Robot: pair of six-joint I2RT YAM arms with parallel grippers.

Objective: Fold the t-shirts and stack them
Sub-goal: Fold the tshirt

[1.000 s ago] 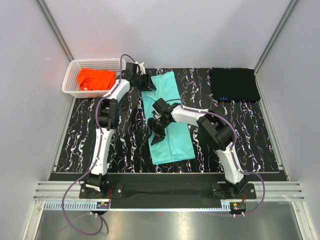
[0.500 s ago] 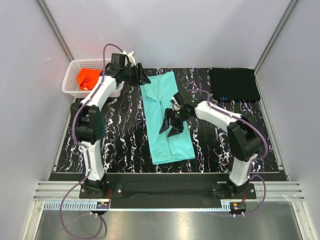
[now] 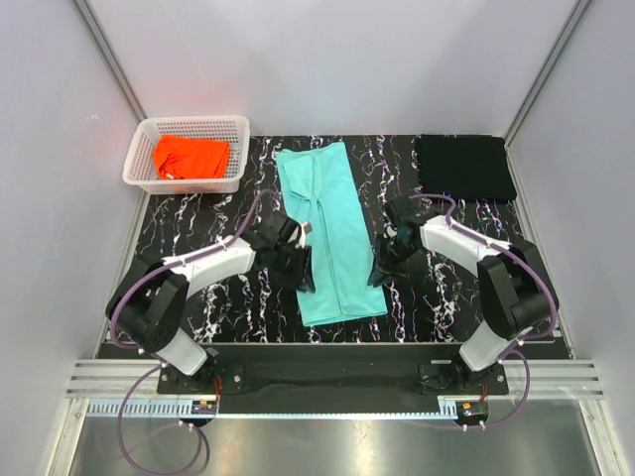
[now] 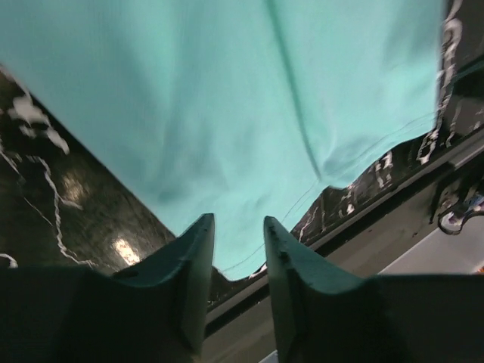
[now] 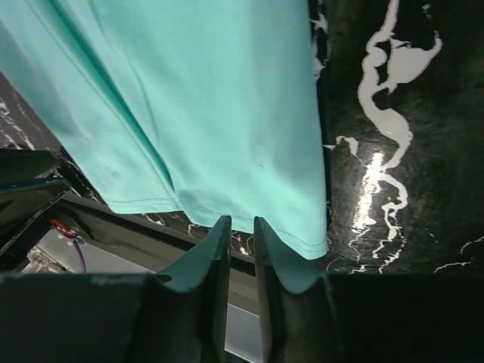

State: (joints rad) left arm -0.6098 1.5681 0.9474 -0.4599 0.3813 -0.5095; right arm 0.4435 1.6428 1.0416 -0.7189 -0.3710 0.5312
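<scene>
On the black white-veined tabletop [image 3: 198, 223], the mint-teal cloth t-shirt [image 3: 330, 233] lies flat as a narrow strip. Its long axis runs far-to-near with the near hem drifting slightly right, a shape that suits an end-over-end fold. The left gripper [image 4: 237, 225] and right gripper [image 5: 240, 223] flank its near end, probably to lift that hem together. The left jaws stand partly apart on nothing, while the right are a mere slit, and whether they pinch cloth I cannot tell.
</scene>
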